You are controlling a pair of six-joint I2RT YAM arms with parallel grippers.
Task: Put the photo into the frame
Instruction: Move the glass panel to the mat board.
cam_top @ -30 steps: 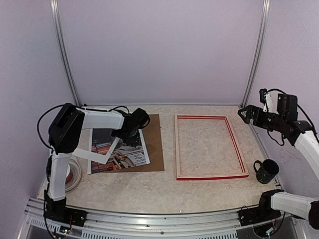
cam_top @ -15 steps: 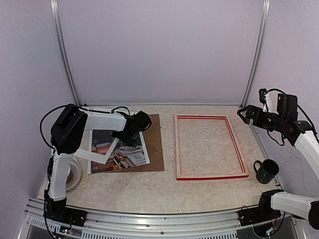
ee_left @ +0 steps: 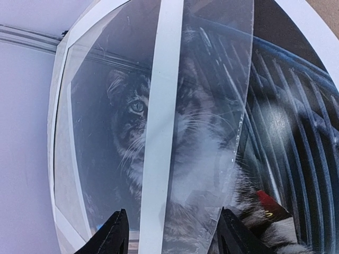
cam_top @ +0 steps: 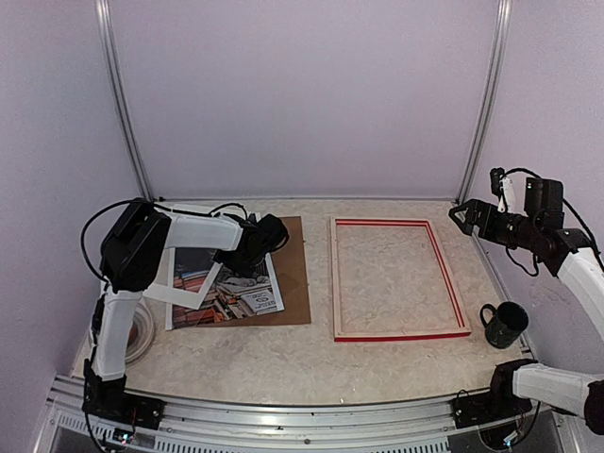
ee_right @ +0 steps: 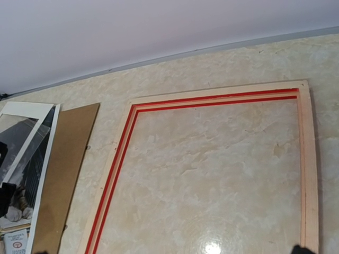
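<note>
Photo (cam_top: 241, 300): rectangular print of a tabby cat on colourful books, dark ground, thin white border. It lies flat, face up, partly covered, on the left of the surface (cam_top: 283, 363).

Frame (cam_top: 334, 283): rectangular, red with pale wood edges. It lies flat to the right of the Photo and apart from it, with the surface showing through its opening.

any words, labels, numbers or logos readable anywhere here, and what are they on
No text can be read in any view.
photo: lettering on the pictured books, too small and blurred to read.
photo, right wrist view: small red-and-white mark near its lower corner, unreadable.
frame: no markings show.
mug: no markings show.
</note>
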